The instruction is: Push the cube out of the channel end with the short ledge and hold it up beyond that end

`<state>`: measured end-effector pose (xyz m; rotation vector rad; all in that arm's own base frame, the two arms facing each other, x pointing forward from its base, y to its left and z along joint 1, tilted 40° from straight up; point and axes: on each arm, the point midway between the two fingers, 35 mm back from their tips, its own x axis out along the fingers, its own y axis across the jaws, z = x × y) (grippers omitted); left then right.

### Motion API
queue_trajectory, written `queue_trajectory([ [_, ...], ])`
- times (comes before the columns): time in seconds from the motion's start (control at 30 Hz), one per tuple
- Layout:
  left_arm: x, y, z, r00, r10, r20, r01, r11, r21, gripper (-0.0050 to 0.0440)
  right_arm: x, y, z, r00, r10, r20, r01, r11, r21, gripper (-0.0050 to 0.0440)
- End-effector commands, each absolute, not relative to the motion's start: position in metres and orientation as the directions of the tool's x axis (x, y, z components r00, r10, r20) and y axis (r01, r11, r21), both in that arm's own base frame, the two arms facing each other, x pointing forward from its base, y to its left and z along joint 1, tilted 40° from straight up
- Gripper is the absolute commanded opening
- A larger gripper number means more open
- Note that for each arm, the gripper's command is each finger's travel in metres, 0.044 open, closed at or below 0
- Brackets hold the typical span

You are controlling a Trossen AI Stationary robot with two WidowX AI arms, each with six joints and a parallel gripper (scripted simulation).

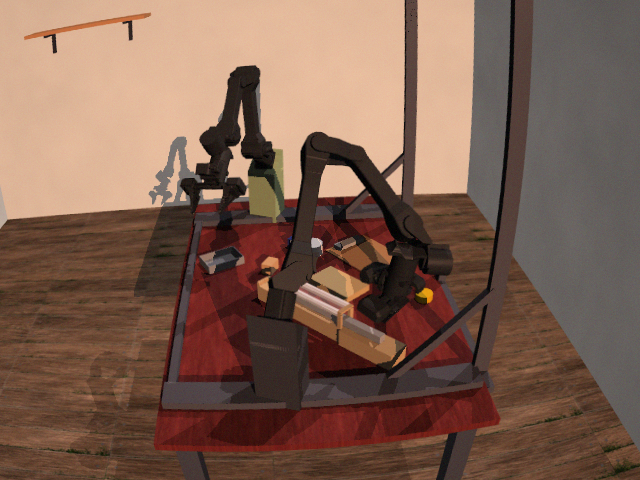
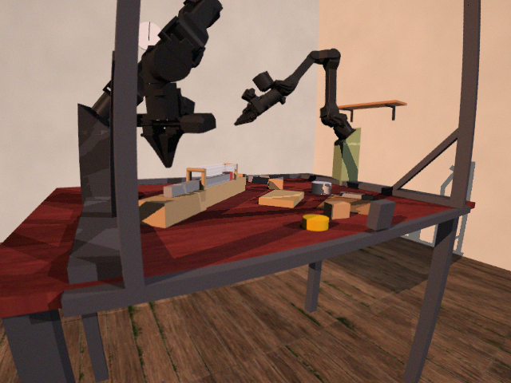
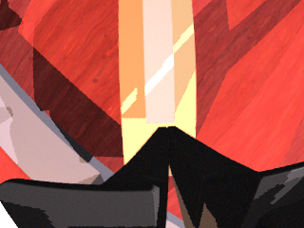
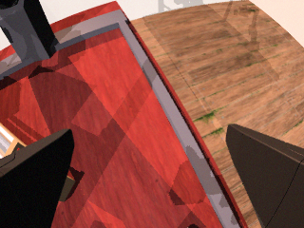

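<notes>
The channel (image 1: 330, 317) is a long tan block with a pale see-through roof (image 1: 323, 299) and a tan frame. It lies slantwise on the red table. A grey strip (image 1: 364, 328) runs along its near, open part. The channel also shows in the left wrist view (image 3: 159, 57). I cannot make out the cube; it may be hidden under the roof. My left gripper (image 2: 166, 163) is shut and empty, and it hovers above the channel's near part; its closed fingers show in the left wrist view (image 3: 167, 136). My right gripper (image 1: 211, 198) is open and empty, high over the table's far corner.
A grey tray (image 1: 221, 259), a small tan cube (image 1: 268, 266), a flat tan block (image 1: 341, 283), a grey-white cylinder (image 1: 316, 243), a tan wedge (image 1: 361, 249), a yellow disc (image 1: 424, 295) and a grey cube (image 2: 379, 214) lie around the channel. Frame posts ring the table.
</notes>
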<state>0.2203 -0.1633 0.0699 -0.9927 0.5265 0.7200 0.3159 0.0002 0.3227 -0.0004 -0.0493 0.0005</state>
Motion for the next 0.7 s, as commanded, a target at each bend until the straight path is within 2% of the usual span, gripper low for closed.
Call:
queue_trajectory([
  [0.0, 0.218, -0.181, 0.068, 0.683, 0.341, -0.646, -0.730, 0.351, -0.587, 0.0000, 0.312, 0.000, 0.334, 0.997, -0.001, 0.079, 0.001, 1.000, 0.001, 0.0400],
  [0.67, 0.222, -0.185, 0.053, 0.687, 0.349, -0.638, -0.726, 0.367, -0.581, 0.0000, 0.312, 0.000, 0.334, 0.997, -0.001, 0.079, 0.001, 1.000, 0.001, 0.0400],
])
